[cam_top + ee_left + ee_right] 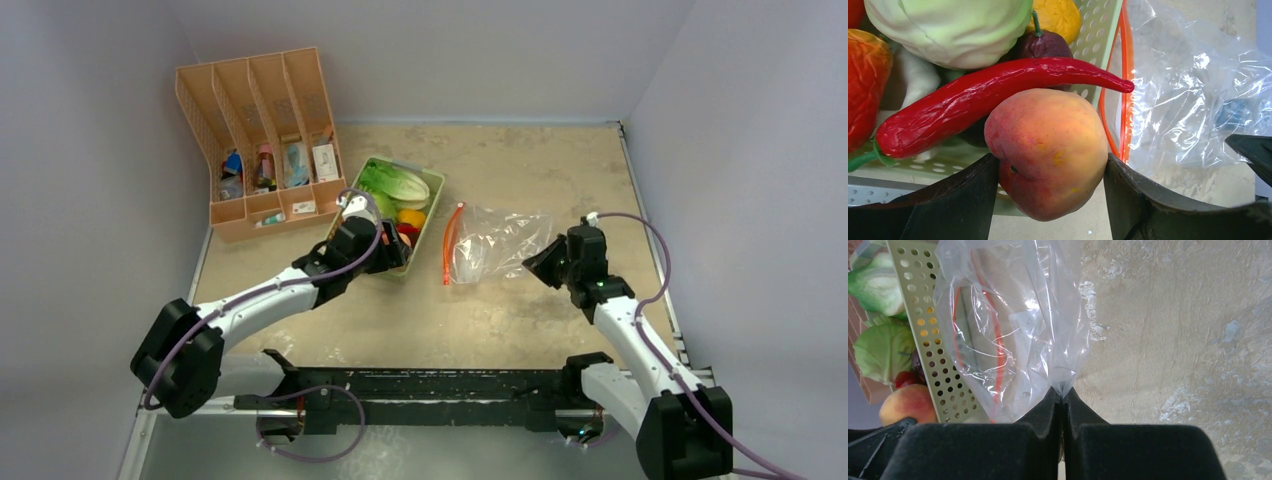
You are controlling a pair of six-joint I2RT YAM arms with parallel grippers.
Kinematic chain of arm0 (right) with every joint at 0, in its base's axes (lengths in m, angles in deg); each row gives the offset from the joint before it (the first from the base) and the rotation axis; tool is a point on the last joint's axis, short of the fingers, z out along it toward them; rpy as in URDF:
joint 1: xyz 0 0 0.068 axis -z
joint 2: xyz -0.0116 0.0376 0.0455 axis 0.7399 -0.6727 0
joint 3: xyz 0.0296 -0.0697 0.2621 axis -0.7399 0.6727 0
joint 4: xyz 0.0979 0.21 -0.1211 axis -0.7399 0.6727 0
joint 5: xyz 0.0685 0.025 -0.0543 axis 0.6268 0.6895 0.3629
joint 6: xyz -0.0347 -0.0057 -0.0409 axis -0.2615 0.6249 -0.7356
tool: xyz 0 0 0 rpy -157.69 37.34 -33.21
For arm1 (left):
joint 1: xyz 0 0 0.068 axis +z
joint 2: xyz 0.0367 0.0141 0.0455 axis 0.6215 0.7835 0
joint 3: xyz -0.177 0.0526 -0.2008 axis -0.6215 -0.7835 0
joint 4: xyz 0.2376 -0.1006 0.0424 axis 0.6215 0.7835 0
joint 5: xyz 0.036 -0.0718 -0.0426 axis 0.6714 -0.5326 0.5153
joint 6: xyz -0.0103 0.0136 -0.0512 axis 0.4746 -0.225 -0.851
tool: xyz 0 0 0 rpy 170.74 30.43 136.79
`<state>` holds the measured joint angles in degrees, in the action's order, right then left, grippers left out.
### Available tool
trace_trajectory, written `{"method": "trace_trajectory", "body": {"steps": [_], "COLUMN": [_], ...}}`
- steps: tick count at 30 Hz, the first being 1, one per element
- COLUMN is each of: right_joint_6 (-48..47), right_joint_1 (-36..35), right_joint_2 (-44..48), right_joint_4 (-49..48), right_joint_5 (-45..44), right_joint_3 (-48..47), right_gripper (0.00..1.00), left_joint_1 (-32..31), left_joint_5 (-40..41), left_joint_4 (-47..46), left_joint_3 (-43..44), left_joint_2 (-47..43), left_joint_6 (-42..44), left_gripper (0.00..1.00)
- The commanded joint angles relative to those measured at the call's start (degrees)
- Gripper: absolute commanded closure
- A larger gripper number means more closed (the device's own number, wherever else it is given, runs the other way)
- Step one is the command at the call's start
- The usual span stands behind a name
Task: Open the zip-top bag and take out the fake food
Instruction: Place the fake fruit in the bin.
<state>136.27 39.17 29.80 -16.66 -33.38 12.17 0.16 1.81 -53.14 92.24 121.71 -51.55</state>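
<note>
The zip-top bag [497, 243] lies crumpled on the table, its orange-red zip strip [450, 243] facing the pale-green tray [436, 190]. I see nothing inside it. My right gripper [542, 262] is shut on the bag's far corner, and the right wrist view shows the plastic [1013, 325] pinched between the pads [1062, 392]. My left gripper [1050, 172] is shut on the orange-pink peach [1048, 150] at the tray's near corner. The red chili [998, 102] and the pale-green cabbage [948, 27] lie in the tray just beyond the peach.
The tray also holds a long lettuce [395, 183], a yellow pepper [412, 216], a dark purple piece [1043, 45] and a red-orange piece [865, 75]. An orange file organizer [265, 140] stands at the back left. Walls close in both sides.
</note>
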Motion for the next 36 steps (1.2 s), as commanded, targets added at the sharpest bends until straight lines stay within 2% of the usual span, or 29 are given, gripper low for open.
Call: {"method": "trace_trajectory", "body": {"steps": [1, 3, 6, 9, 11, 13, 17, 19, 21, 25, 28, 29, 30, 31, 32, 33, 34, 35, 36], "right_joint_6": [-2.86, -4.15, -6.61, -8.87, -10.12, -11.13, -12.43, -12.13, -11.72, -11.20, -11.08, -11.05, -10.95, -10.97, -10.91, -10.90, -10.98, -10.98, -10.98], "right_joint_1": [0.12, 0.08, 0.12, 0.12, 0.12, 0.12, 0.12, 0.13, 0.12, 0.12, 0.12, 0.12, 0.12, 0.16, 0.12, 0.12, 0.09, 0.12, 0.12], "right_joint_2": [1.62, 2.74, 3.48, 3.42, 3.15, 2.92, 2.72, 2.81, 2.97, 3.13, 3.22, 3.10, 2.99, 2.78, 2.64, 2.35, 2.10, 1.93, 1.73], "right_joint_4": [1.06, 1.71, 2.17, 3.22, 4.61, 6.43, 8.06, 8.02, 7.48, 7.65, 7.69, 7.51, 7.34, 7.21, 6.93, 6.68, 6.73, 6.74, 6.73], "right_joint_5": [-1.07, -1.80, -2.01, -2.38, -3.14, -4.57, -5.06, -4.36, -3.71, -3.44, -3.44, -3.32, -3.22, -2.91, -2.58, -2.37, -2.18, -2.13, -2.05], "right_joint_3": [-3.17, -4.04, -5.79, -7.84, -9.92, -11.76, -14.06, -14.16, -13.47, -12.22, -11.59, -11.40, -11.30, -11.22, -11.23, -11.27, -11.43, -11.60, -11.71], "right_gripper": [0.97, 0.92, 0.75, 0.55, 0.46, 0.40, 0.38, 0.38, 0.38, 0.38, 0.38, 0.38, 0.38, 0.38, 0.38, 0.38, 0.38, 0.38, 0.38], "left_joint_1": [-1.28, -1.69, -1.79, -1.75, -1.81, -1.76, -1.82, -1.78, -1.79, -1.98, -1.97, -1.96, -1.99, -1.99, -1.98, -1.97, -1.98, -1.97, -1.97], "left_joint_5": [1.61, 3.05, 5.21, 7.81, 8.81, 9.89, 9.86, 9.22, 7.38, 4.77, 6.24, 6.75, 6.90, 8.07, 9.23, 9.44, 9.59, 9.89, 9.78], "left_joint_4": [0.71, 2.03, 6.97, 10.76, 12.56, 13.68, 12.85, 10.96, 9.26, 12.16, 14.83, 14.62, 13.78, 13.11, 12.54, 12.02, 12.19, 12.60, 13.06], "left_joint_3": [2.28, 3.36, 6.77, 10.21, 11.52, 12.11, 11.25, 10.37, 10.58, 13.25, 12.89, 12.28, 11.42, 10.67, 10.04, 9.74, 9.87, 10.12, 10.55], "left_joint_2": [-1.52, -3.63, -6.18, -8.06, -8.96, -9.46, -7.23, -5.14, -2.65, 1.32, 0.95, 0.26, -0.61, -1.70, -2.69, -3.24, -3.52, -3.46, -3.23], "left_joint_6": [-0.21, 0.29, 1.89, 3.51, 4.56, 4.96, 5.21, 4.86, 5.15, 5.91, 6.75, 7.02, 7.25, 6.41, 5.77, 5.66, 5.76, 5.74, 5.93], "left_gripper": [0.51, 0.44, 0.37, 0.34, 0.33, 0.32, 0.31, 0.34, 0.29, 0.28, 0.27, 0.30, 0.65, 0.95, 1.00, 1.00, 0.84, 0.53, 0.40]}}
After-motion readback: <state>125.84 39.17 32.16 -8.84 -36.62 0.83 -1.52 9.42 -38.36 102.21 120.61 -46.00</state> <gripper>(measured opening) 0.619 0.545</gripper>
